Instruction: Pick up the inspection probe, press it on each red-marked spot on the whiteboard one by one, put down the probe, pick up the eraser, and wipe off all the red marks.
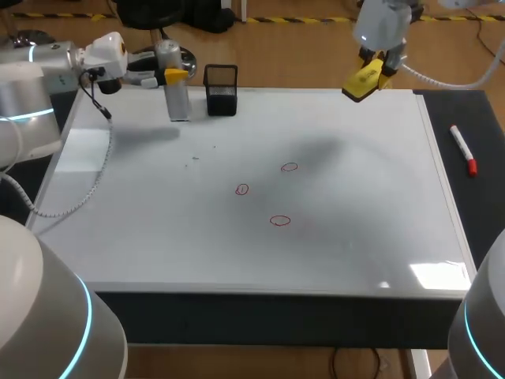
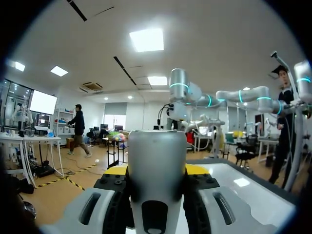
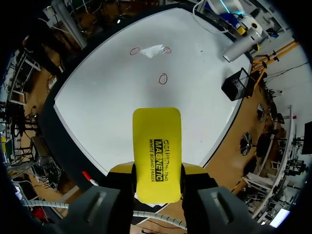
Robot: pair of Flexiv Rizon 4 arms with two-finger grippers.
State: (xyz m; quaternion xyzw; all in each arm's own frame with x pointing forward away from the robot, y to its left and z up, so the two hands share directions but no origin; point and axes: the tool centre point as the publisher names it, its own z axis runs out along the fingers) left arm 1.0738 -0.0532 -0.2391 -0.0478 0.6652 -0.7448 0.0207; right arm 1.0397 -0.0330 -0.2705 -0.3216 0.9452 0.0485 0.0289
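**A:** What has the left gripper (image 2: 157, 170) got?

**B:** It is clamped on the probe (image 2: 156, 161), a silver cylinder held upright with a finger on either side. From the head view the probe is at the far left corner of the board (image 1: 355, 237). I can't tell whether its lower end touches the board.

**A:** And the right gripper (image 3: 157, 170)?

**B:** It is closed on the eraser (image 3: 157, 151), a yellow block that sticks out past the fingertips. It hangs in the air over the board's far right edge, well apart from the probe.

**A:** Any containers?

**B:** One, a black mesh basket (image 1: 221, 89). It sits on the board just beside the probe, on the side toward the middle. Its inside is dark in both views that show it, so I can't say whether anything is in it.

**A:** The marks (image 1: 280, 221)?

**B:** There are three small red ovals near the middle of the board, apart from one another. Neither gripper is near them.

**A:** Anything else?

**B:** A marker (image 1: 463, 150) with a red cap lies on the dark surface (image 1: 481, 118) to the right of the board.

**A:** What is hard to see?

**B:** In the left wrist view the probe fills the middle and its lower end is cut off. In the head view the eraser and the wrist hide most of the right gripper's fingers.
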